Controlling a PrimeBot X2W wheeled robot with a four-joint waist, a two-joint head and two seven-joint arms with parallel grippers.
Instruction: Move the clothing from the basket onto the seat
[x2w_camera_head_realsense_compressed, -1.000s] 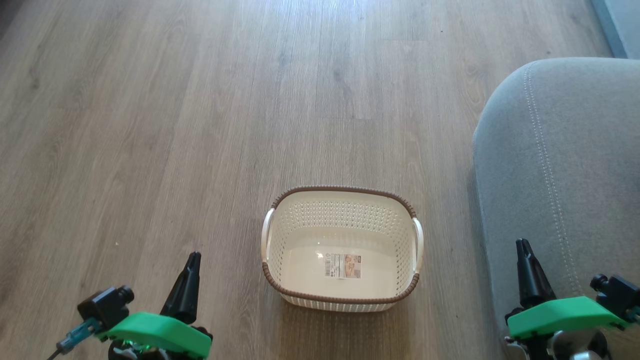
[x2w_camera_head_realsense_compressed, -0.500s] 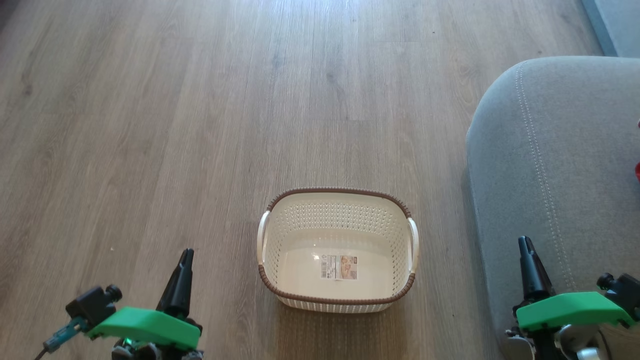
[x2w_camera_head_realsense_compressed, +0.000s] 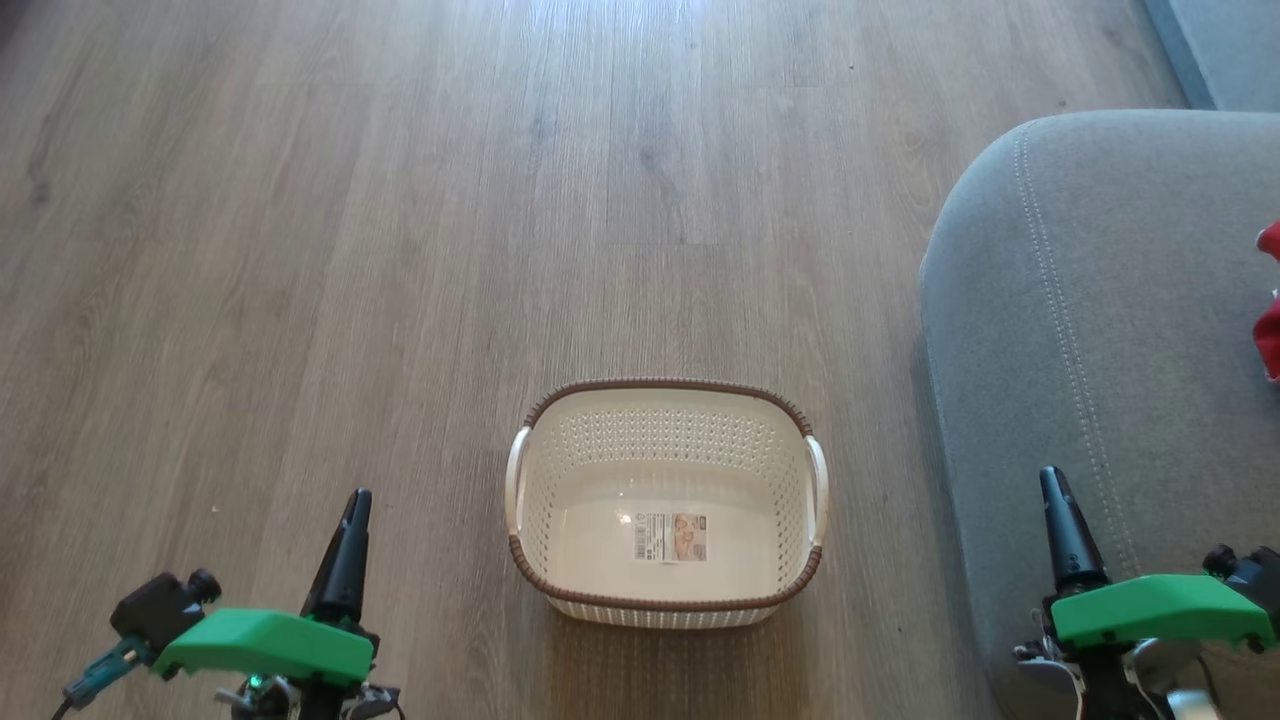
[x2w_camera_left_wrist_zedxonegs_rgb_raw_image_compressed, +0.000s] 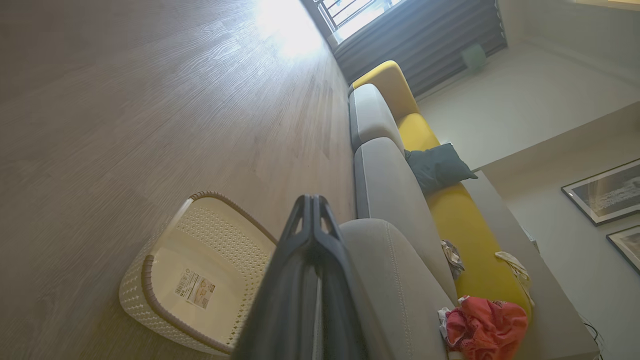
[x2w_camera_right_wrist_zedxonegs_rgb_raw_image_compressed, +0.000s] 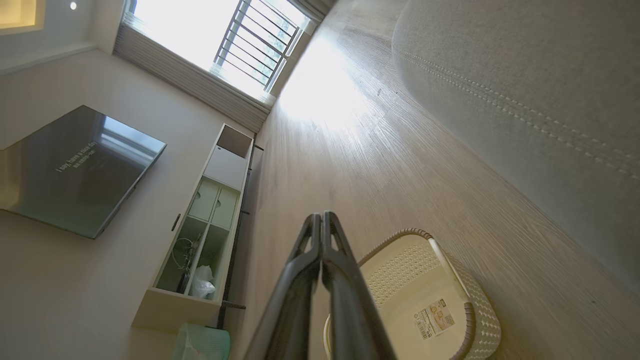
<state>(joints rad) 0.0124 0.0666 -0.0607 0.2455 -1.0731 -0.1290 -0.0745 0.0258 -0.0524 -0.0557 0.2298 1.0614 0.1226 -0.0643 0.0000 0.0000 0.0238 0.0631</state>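
The cream basket (x2w_camera_head_realsense_compressed: 664, 398) with a brown rim stands on the wood floor in front of me, holding just a label sticker. It also shows in the wrist views as the basket (x2w_camera_left_wrist_zedxonegs_rgb_raw_image_compressed: 165, 260) (x2w_camera_right_wrist_zedxonegs_rgb_raw_image_compressed: 475, 320). The grey seat (x2w_camera_head_realsense_compressed: 1100, 330) fills the right side. Red clothing (x2w_camera_head_realsense_compressed: 1270, 325) lies on it at the far right edge, and in the left wrist view the red clothing (x2w_camera_left_wrist_zedxonegs_rgb_raw_image_compressed: 482, 327) sits bunched on the seat (x2w_camera_left_wrist_zedxonegs_rgb_raw_image_compressed: 395, 280). My left gripper (x2w_camera_head_realsense_compressed: 358, 497) is shut and empty, left of the basket. Over the seat's front edge my right gripper (x2w_camera_head_realsense_compressed: 1050, 474) is shut and empty.
Wood floor (x2w_camera_head_realsense_compressed: 400, 200) stretches ahead and to the left. A dark cushion (x2w_camera_left_wrist_zedxonegs_rgb_raw_image_compressed: 437, 167) lies on the yellow-backed sofa (x2w_camera_left_wrist_zedxonegs_rgb_raw_image_compressed: 450, 210) further along. In the right wrist view a white shelf unit (x2w_camera_right_wrist_zedxonegs_rgb_raw_image_compressed: 210, 210) and a dark screen (x2w_camera_right_wrist_zedxonegs_rgb_raw_image_compressed: 75, 170) stand along the wall under a window (x2w_camera_right_wrist_zedxonegs_rgb_raw_image_compressed: 220, 35).
The head view has shifted to the right, bringing the red clothing into sight on the seat. Both grippers stay shut and sit slightly higher in the picture.
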